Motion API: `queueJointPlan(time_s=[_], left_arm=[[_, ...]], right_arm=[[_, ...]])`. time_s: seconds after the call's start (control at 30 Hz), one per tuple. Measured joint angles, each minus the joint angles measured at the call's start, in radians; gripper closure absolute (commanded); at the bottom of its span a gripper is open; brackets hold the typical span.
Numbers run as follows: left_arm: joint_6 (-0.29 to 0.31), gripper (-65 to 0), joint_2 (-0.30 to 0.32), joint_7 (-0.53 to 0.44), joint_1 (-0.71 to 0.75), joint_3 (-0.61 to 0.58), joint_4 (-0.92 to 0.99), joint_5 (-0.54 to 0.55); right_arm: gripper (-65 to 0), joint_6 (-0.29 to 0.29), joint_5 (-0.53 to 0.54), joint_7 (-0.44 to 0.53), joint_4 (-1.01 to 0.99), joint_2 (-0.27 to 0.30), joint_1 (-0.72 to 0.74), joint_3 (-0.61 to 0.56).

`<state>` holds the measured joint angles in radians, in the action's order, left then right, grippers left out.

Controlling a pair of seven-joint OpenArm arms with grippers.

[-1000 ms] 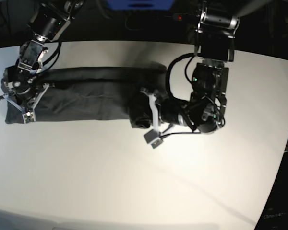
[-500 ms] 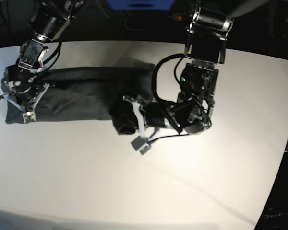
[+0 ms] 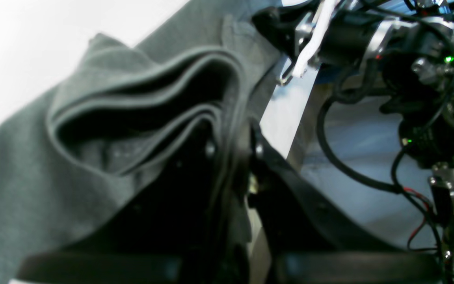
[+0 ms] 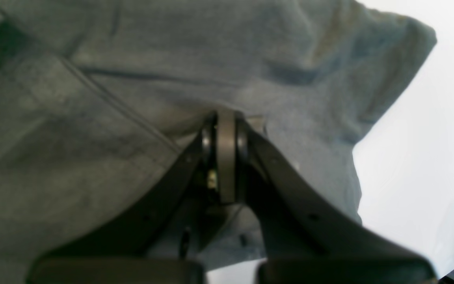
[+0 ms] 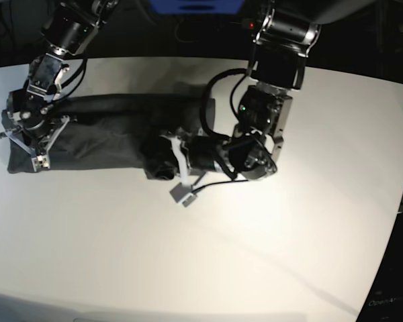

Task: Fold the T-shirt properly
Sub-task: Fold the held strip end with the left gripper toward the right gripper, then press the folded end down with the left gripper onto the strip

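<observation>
No brand, label or readable writing shows on the T-shirt [image 5: 114,131], a plain dark grey garment lying as a long band across the far left part of the white table [image 5: 255,255]. The left gripper [image 5: 162,161] is clamped on a bunched fold of layered cloth at the band's right end. The right gripper [image 5: 28,131] is pinched tight on the cloth at the band's left end. Compared with a second ago, the left gripper has carried its fold leftward over the garment, shortening the band; the right gripper has not moved.
</observation>
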<state>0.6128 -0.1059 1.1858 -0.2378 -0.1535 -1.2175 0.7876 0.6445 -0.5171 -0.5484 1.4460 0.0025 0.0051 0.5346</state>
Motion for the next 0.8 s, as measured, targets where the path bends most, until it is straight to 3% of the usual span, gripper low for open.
queueJointPlan(time_s=[0.33, 0.5, 0.63, 0.8], left_arm=[[0.000, -3.1, -0.010, -0.031, -0.016, -0.005, 0.034, -0.003], [0.000, -3.2, -0.014, -0.031, -0.027, -0.106, 0.038, 0.002], [0.000, -3.2, -0.013, -0.035, -0.039, -0.111, 0.038, 0.005], [0.000, -11.1, -0.011, -0.035, -0.040, -0.111, 0.038, 0.001]], right_arm=[[-0.3, 0.000, 0.000, 0.000, 0.000, 0.000, 0.000, 0.000], [-0.3, 0.000, 0.000, 0.000, 0.000, 0.000, 0.000, 0.000], [-0.3, 0.001, 0.000, 0.000, 0.000, 0.000, 0.001, 0.000], [-0.3, 0.001, 0.000, -0.003, 0.000, 0.000, 0.003, 0.001]])
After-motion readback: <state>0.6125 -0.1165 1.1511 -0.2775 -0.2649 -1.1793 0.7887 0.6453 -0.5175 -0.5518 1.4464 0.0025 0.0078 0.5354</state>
